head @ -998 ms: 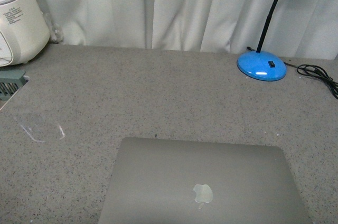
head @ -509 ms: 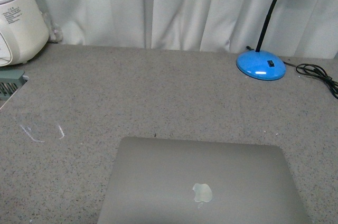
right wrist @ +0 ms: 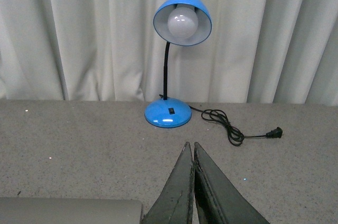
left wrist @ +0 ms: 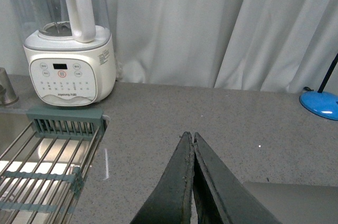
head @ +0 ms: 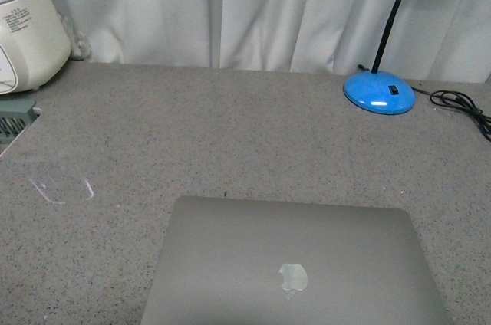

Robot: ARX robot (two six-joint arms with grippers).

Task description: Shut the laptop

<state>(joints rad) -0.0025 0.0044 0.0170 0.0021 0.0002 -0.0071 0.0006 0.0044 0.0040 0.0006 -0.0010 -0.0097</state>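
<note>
The laptop is a thin grey-metal one with a pale apple logo on its lid, which faces me at the near middle of the grey counter; I cannot see its screen or keys. A corner of it shows in the left wrist view and in the right wrist view. Neither arm is in the front view. My left gripper is shut and empty above the counter beside the laptop. My right gripper is shut and empty above the counter on the laptop's other side.
A blue desk lamp with a black cord stands at the back right. A white blender stands at the back left by a sink with a wire rack. White curtains hang behind the counter.
The view has shifted very slightly; the laptop lid's top edge sits a touch higher in the picture. Nothing else has visibly changed.
</note>
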